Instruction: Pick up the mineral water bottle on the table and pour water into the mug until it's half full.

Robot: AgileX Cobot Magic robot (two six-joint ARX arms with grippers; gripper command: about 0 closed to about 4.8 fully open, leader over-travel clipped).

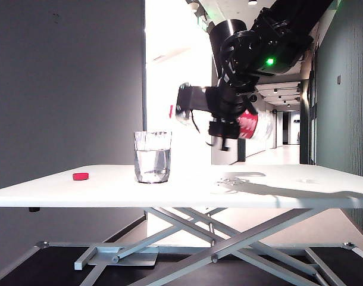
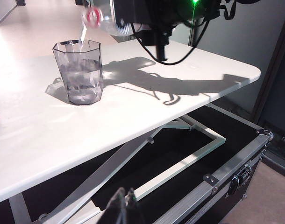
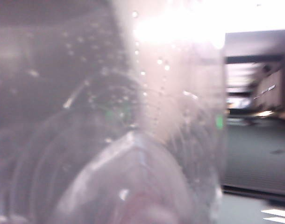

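Bright corridor behind, grey wall off to one side, white desk [image 1: 288, 185] on its scissor-cross frame out front. Sitting on the desk toward the left in the exterior view: the mug [image 1: 152, 157], upright, water in its lower part. Lying further left, well apart from it: a small red disc [image 1: 80, 176]. Hovering above and to the right of the mug: the right pincer [image 1: 229, 116], clamped on the mineral water bottle [image 1: 253, 125] around its red-and-white label. Bottle tipped roughly level, red neck ring pointing toward the mug, mouth just above the rim. Seen from the left wrist view: the bottle [image 2: 105, 21] at the top edge, neck over the mug [image 2: 79, 72], a thin stream running down into the glass. Filling the right wrist view: the clear ribbed bottle [image 3: 133, 154], blurred and very close, droplets on its wall. Dark shadow of arm and bottle thrown across the desk to the right of the mug. Off the near edge and above desk level: the left pincer [image 2: 124, 207], tips together, holding nothing, far from mug and bottle.
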